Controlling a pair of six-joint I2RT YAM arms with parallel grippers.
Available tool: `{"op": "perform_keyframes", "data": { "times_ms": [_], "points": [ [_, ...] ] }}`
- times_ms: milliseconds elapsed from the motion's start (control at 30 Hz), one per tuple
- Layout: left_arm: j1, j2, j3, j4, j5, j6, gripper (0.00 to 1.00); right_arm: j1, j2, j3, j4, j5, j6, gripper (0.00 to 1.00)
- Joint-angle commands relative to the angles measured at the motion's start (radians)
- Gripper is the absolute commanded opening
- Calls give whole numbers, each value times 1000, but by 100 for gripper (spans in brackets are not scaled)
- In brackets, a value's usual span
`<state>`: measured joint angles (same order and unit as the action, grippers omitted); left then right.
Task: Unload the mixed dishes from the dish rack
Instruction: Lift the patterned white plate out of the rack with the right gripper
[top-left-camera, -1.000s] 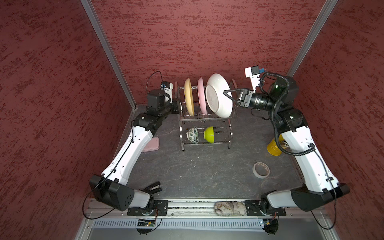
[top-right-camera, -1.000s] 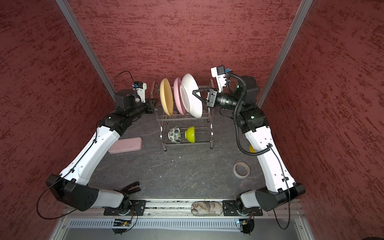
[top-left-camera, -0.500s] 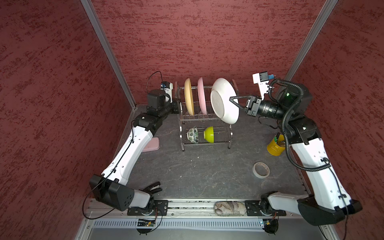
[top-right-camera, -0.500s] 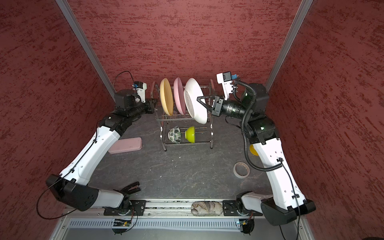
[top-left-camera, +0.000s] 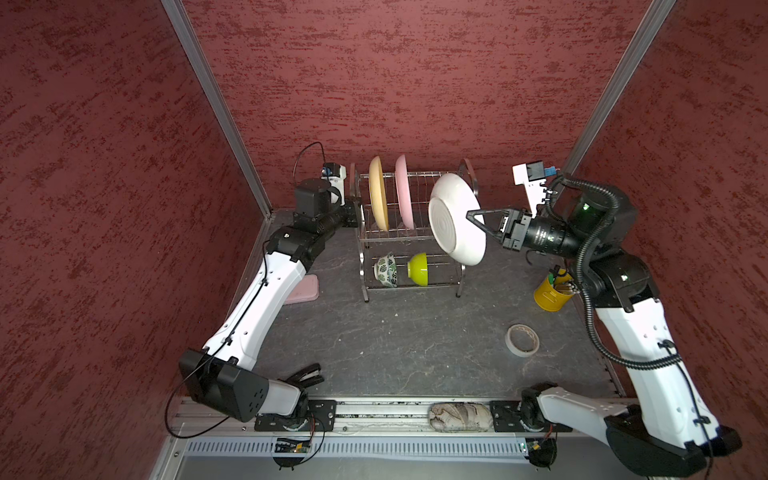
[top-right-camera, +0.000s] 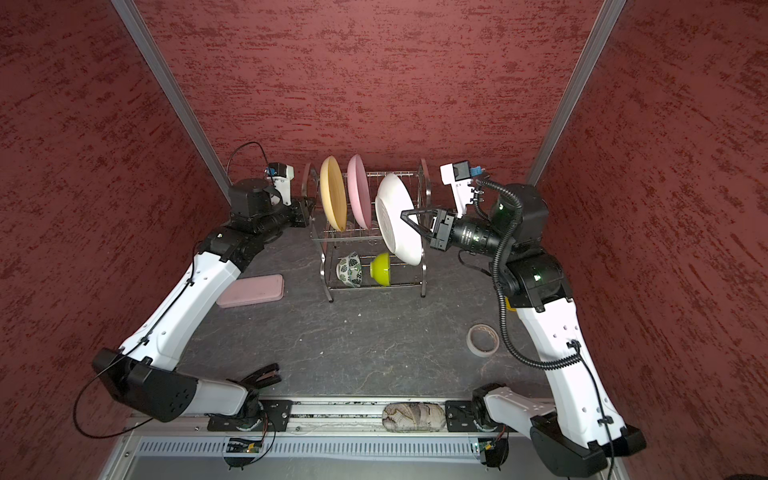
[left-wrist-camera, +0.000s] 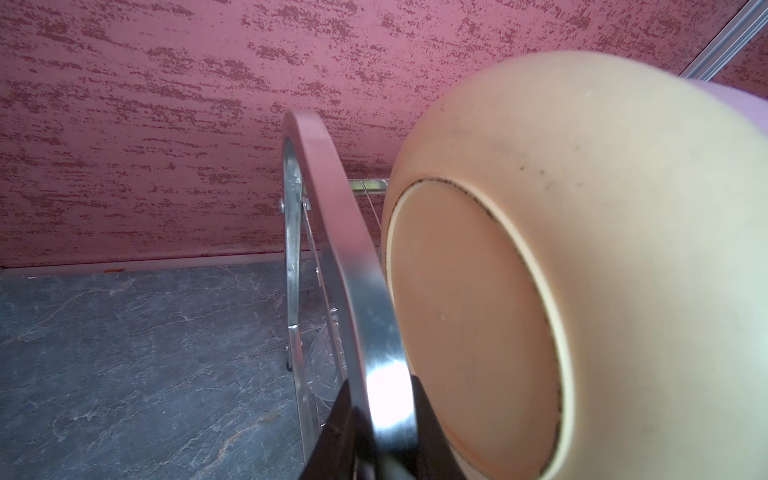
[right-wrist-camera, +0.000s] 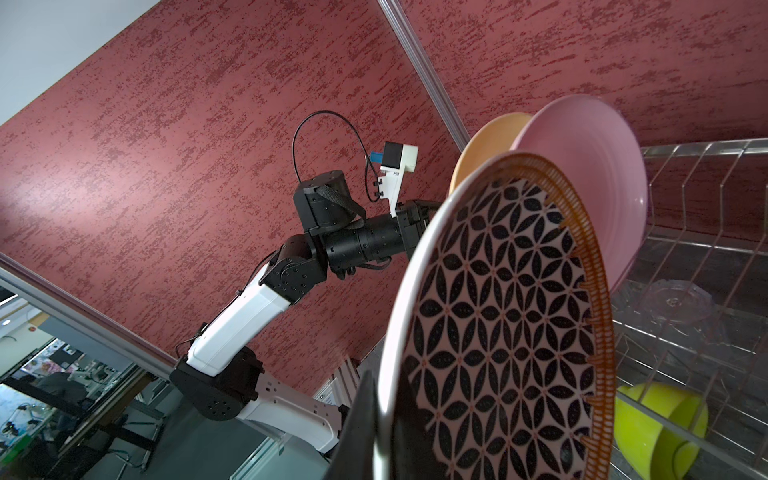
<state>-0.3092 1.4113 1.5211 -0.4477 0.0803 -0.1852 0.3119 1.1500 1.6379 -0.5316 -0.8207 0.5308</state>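
The steel dish rack (top-left-camera: 415, 238) stands at the back of the tabletop (top-left-camera: 415, 340), its arched handle pinched in my left claw (left-wrist-camera: 382, 419). My right claw (top-left-camera: 473, 218), closed tight on the rim, holds the white black-patterned plate (top-left-camera: 455, 224) tilted at the rack's end, apparently lifted free. Nothing is set down yet. The tan-yellow plate (top-left-camera: 378, 193), pink plate (top-left-camera: 404, 191), green-leaf bowl (top-left-camera: 385, 270), lime-green bowl (top-left-camera: 417, 269) and a clear tumbler (right-wrist-camera: 673, 303) sit racked.

No writing, label, brand or number is legible anywhere.
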Motion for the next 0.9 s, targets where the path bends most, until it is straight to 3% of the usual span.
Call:
{"op": "perform_keyframes", "data": {
  "times_ms": [0,400,867],
  "points": [
    [7,28,12,21,-7,-101,9,-3,-51,17,76,14,-41,0],
    [-1,35,33,10,-6,-102,9,-2,-94,-3,-122,74,-105,0],
    [-18,66,65,0,-9,-97,9,-2,-150,-132,-231,109,-119,0]
  ]
}}
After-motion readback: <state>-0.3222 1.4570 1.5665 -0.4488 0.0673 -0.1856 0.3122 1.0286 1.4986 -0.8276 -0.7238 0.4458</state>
